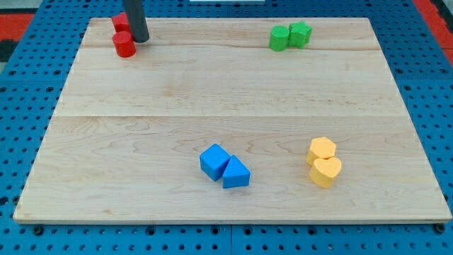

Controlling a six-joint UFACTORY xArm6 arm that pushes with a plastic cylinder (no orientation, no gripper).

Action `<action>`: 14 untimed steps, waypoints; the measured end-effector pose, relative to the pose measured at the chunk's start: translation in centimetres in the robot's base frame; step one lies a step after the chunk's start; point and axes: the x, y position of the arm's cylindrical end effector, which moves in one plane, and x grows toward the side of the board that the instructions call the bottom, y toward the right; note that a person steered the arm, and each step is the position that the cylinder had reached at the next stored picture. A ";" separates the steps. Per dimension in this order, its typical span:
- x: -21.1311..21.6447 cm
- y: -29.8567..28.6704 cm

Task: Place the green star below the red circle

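The red circle (124, 44) sits at the board's top left, with a second red block (119, 23) just above it, partly hidden by the rod. My tip (139, 40) rests right beside the red circle, on its right. Two green blocks sit together at the top right: the right one (300, 33) looks like the green star, the left one (279, 38) is rounder. They are far to the right of my tip.
A blue cube (214, 161) and a blue triangle (236, 173) touch at the bottom centre. A yellow hexagon (321, 150) and a yellow heart (325, 171) sit at the bottom right. The wooden board (226, 92) lies on a blue pegboard.
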 end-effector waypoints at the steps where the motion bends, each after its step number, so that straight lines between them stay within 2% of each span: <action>1: 0.0 0.1; 3: 0.5 0.7; 6: -0.1 9.8; 7: -0.2 10.1; 8: -0.6 13.8; 9: -2.5 15.5; 10: -3.5 26.2; 11: -3.6 32.4; 12: -0.8 37.1; 13: 1.6 34.6; 14: 4.6 35.6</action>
